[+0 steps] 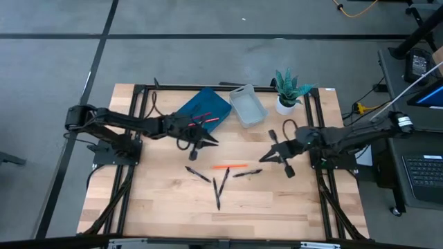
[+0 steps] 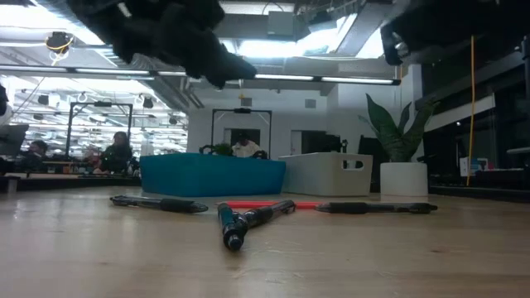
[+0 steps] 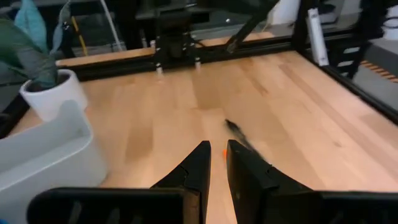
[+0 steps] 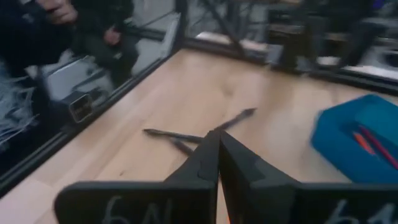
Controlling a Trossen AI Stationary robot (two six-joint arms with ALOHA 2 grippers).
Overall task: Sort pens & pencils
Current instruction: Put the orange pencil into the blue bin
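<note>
Left gripper (image 1: pixel 201 144) fingers nearly together, empty, hovering by the blue tray (image 1: pixel 201 105). Right gripper (image 1: pixel 273 158) closed, empty, right of the pile. Pens (image 1: pixel 218 190) fan out mid-table, long axes mixed; one orange pencil (image 1: pixel 230 167) lies left-right, two more in the tray. Wood table (image 1: pixel 277 207), grey bin (image 1: pixel 248 107), plant (image 1: pixel 289 90); open-plan office behind.

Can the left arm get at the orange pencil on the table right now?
Probably yes. The left gripper hangs just above and to the left of the orange pencil, fingers nearly together, with bare table between them. The black pens lie close by but not across it.
</note>
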